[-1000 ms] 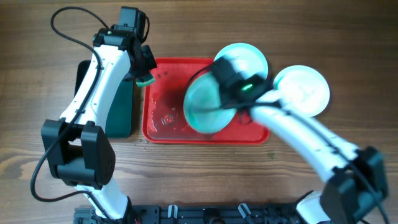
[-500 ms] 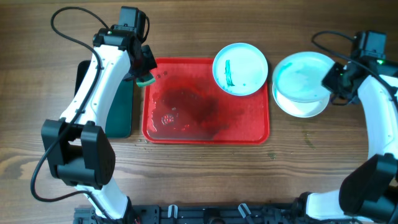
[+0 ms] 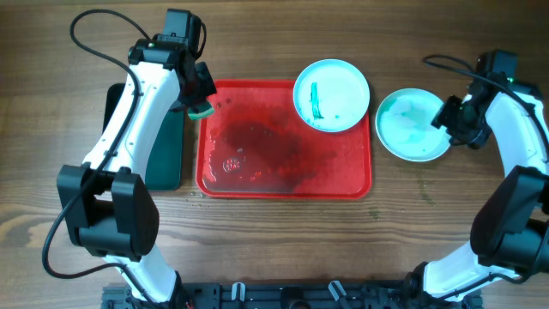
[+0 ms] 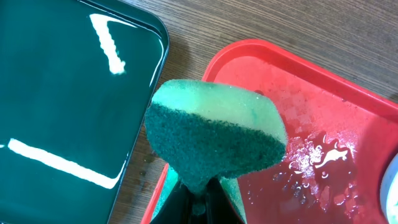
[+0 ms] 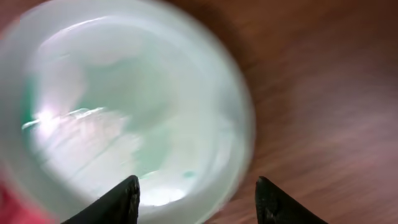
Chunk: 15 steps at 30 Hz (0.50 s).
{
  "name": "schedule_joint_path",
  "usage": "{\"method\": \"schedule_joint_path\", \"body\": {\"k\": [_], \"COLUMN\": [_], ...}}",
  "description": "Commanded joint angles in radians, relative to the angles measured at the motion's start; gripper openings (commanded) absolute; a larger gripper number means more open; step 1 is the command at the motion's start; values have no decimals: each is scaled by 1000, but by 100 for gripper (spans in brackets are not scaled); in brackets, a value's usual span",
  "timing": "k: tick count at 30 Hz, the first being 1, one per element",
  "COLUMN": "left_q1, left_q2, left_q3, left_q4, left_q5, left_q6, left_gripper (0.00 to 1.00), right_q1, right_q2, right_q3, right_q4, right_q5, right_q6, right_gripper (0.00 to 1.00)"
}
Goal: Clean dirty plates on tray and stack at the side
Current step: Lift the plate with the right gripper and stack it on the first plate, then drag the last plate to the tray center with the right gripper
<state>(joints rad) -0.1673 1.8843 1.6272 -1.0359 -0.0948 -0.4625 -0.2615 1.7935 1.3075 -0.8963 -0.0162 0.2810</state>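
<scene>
A white plate (image 3: 332,94) with a green smear sits on the far right corner of the red tray (image 3: 257,176). Right of the tray, a pale aqua plate (image 3: 412,126) lies on the table; it fills the blurred right wrist view (image 5: 124,106). My right gripper (image 3: 448,120) hovers at that plate's right rim, open (image 5: 196,190), holding nothing. My left gripper (image 3: 202,110) hangs over the tray's far left corner, shut on a green sponge (image 4: 214,137). The tray's wet floor (image 4: 348,124) shows beside the sponge.
A dark green tray (image 3: 167,150) lies left of the red one, partly under my left arm, and shows in the left wrist view (image 4: 62,93). Bare wooden table (image 3: 283,249) surrounds both trays.
My right arm carried the aqua plate off the tray to the right, set it down on a white plate there and opened its jaws. The left arm has not moved.
</scene>
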Motion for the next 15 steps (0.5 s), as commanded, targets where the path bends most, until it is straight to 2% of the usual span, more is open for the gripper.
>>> {"method": "schedule_joint_path", "body": {"k": [1, 3, 5, 9, 12, 15], "left_q1": [1, 1, 1, 1, 1, 1], "left_q2": [10, 10, 10, 10, 10, 10], "left_q3": [9, 9, 9, 9, 9, 9], "left_q4": [8, 7, 7, 7, 7, 5], "left_q5": [9, 9, 9, 9, 9, 9], "left_q6": [-17, -16, -16, -17, -17, -16], "left_gripper": [4, 4, 4, 4, 4, 4], "right_q1": [98, 155, 234, 366, 449, 481], "right_q2": [0, 0, 0, 11, 48, 104], "right_q3": [56, 56, 54, 44, 26, 26], "right_q4": [55, 111, 176, 200, 192, 181], "right_q5": [-290, -335, -292, -20, 87, 98], "right_q6": [-82, -62, 25, 272, 331, 330], "right_gripper": [60, 59, 56, 46, 41, 33]}}
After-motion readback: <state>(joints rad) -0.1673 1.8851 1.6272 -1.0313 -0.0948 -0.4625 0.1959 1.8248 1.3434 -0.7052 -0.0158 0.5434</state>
